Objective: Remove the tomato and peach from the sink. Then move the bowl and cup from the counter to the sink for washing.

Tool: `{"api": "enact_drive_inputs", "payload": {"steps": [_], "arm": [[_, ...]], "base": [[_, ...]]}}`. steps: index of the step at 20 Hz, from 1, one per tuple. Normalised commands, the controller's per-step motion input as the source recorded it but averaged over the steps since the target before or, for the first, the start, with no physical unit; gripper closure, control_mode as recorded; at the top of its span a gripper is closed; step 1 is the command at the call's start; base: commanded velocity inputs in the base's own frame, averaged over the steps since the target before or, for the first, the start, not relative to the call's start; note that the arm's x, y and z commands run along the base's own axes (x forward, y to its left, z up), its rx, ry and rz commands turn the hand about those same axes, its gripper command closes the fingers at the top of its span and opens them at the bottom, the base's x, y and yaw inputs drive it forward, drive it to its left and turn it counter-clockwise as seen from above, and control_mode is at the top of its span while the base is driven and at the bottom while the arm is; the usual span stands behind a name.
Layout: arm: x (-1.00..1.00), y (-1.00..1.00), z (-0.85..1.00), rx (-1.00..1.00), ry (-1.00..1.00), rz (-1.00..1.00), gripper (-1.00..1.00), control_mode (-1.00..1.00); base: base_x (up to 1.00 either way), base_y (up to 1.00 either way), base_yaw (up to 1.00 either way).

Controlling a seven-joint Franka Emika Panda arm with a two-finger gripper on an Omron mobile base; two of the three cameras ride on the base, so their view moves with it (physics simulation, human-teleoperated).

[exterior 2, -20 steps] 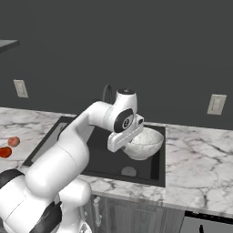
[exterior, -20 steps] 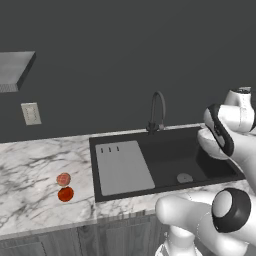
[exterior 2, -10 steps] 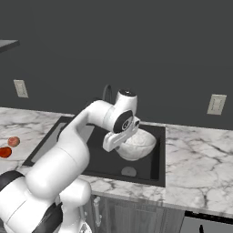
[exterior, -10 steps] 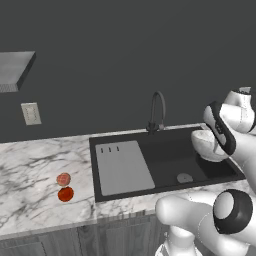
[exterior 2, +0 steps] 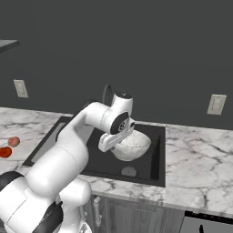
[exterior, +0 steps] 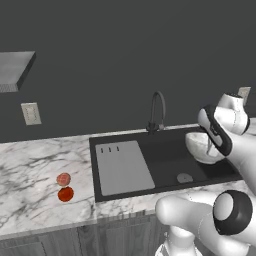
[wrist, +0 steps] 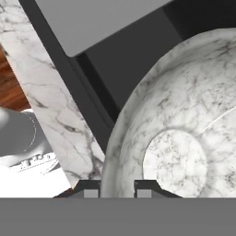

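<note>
My gripper [wrist: 117, 188] is shut on the near rim of the bowl [wrist: 184, 138], a wide pale speckled bowl. It holds the bowl [exterior 2: 132, 145] low over the right half of the black sink [exterior: 165, 155], just above the drain [exterior 2: 129, 171]. From the left base view the bowl [exterior: 199, 147] shows behind the white wrist. The pinkish peach [exterior: 63, 178] and the red tomato [exterior: 65, 194] lie together on the counter [exterior: 30, 170], left of the sink. The cup is out of view.
A grey flat panel [exterior: 122, 167] covers the sink's left side. The black gooseneck faucet [exterior: 157, 107] rises behind the basin, close to the arm. Marble counter [exterior 2: 195, 154] stretches right of the sink, with wall outlets [exterior 2: 216, 103] above it.
The arm has carried the bowl leftward and slightly down, from the sink's right edge to over the basin. The fruits have not moved.
</note>
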Motion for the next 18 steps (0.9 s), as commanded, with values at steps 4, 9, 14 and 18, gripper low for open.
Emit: {"api": "enact_drive_inputs", "payload": {"steps": [4, 9, 14, 18], "arm": [[0.19, 0.18, -0.2, 0.0, 0.0, 0.0, 1.0, -1.0], [0.22, 0.14, -0.22, 0.0, 0.0, 0.0, 1.0, -1.0], [0.26, 0.08, -0.22, 0.0, 0.01, 0.0, 1.0, -1.0], [0.26, 0.05, -0.24, 0.0, 0.01, 0.0, 1.0, -1.0]], "base": [[0.0, 0.0, 0.0], [0.0, 0.0, 0.0], [0.0, 0.0, 0.0], [0.0, 0.0, 0.0]]}}
